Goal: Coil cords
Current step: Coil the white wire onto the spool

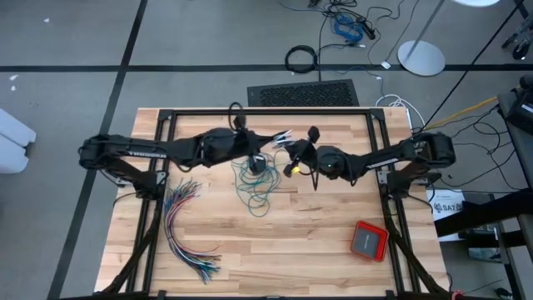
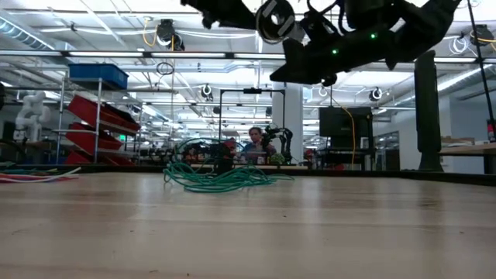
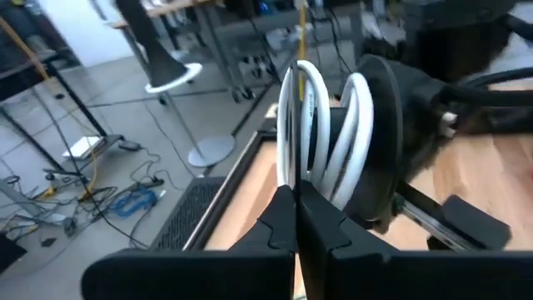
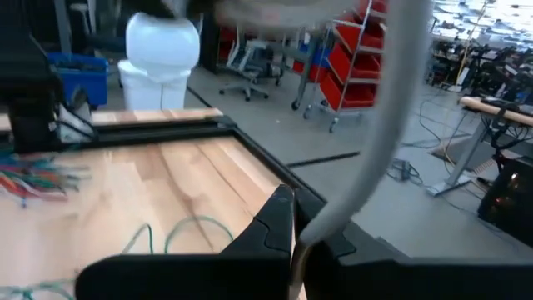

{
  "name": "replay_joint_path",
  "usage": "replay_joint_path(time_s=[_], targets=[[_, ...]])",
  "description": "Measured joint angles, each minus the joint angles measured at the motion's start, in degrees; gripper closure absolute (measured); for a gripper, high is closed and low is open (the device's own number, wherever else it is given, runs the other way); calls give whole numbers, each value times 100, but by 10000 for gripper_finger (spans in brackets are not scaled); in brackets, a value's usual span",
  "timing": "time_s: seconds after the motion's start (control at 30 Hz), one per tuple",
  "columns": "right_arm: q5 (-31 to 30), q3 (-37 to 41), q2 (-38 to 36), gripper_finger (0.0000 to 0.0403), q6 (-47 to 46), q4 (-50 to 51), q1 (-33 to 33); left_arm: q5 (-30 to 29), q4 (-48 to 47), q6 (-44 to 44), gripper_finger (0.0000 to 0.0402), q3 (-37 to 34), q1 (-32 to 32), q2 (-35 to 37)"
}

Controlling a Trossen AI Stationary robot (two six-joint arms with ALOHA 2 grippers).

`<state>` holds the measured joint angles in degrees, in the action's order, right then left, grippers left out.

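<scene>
The teal-green cord [image 1: 254, 185] lay loose on the surface — uncoiled. Both tools, left [image 3: 296, 218] and right [image 4: 293, 237], pinched the white cord [image 3: 321, 133] in 2 loops, raised mid-surface — coiling seemingly underway.

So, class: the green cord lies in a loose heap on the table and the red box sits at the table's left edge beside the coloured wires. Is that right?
Not quite. The green cord does lie heaped on the table, but the red box sits near the right edge, far from the coloured wires. The high view shows this.
</scene>
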<state>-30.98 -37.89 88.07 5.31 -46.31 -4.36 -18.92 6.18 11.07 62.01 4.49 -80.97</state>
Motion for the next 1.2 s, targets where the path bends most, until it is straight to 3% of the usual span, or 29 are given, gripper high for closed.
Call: replay_joint_path(time_s=[0.23, 0.6, 0.87, 1.2], targets=[[1, -364, 353, 403, -79, -66, -77, -251, 2191, -678, 401, -1261, 4, -32], [55, -516, 1080, 402, -581, -536, -160, -151, 3906, -1293, 401, -2168, -25, -128], [95, -1000, 1630, 402, -782, -743, -50, -532, 4606, -1304, 402, -2407, -9, -299], [-59, -1274, 1792, 402, -1203, -124, 28, -1112, 4717, -380, 402, -2576, -11, -550]])
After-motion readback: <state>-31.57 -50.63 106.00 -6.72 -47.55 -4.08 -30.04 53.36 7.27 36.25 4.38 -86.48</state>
